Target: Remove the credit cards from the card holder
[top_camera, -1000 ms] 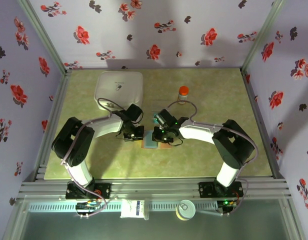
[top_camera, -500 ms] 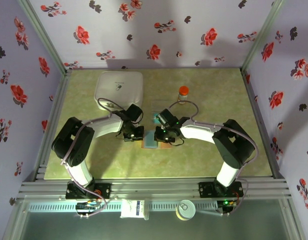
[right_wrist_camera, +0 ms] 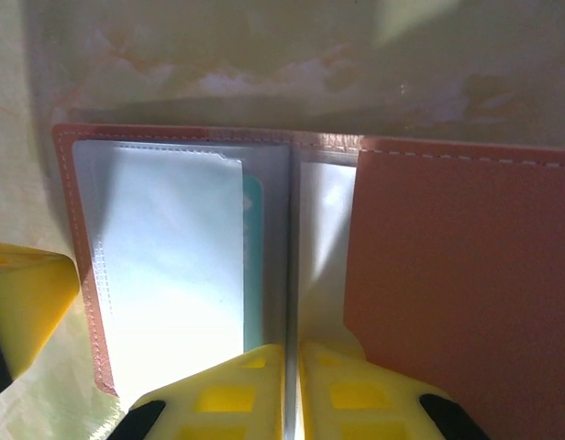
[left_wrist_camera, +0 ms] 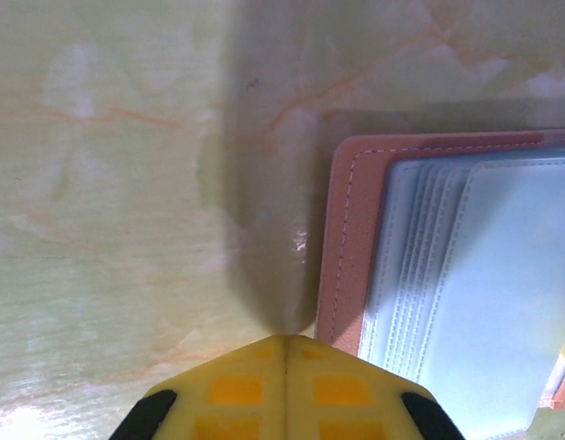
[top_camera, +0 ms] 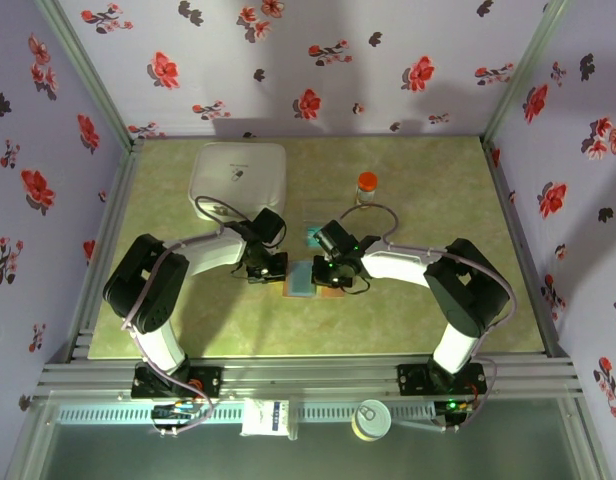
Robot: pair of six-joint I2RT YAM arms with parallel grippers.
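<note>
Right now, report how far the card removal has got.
Done: the card holder lies open on the table. In hand: the right claw has its pads nearly together over the fold, gripping nothing I can identify. The shut left claw sits at the holder's left edge. Left: a teal card sits in its pocket, so pulling cards out remains.

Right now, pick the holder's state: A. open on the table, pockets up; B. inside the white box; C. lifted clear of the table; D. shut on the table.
A: the holder lies spread open on the table, pale pockets facing up, with a teal card edge showing in one pocket.
</note>
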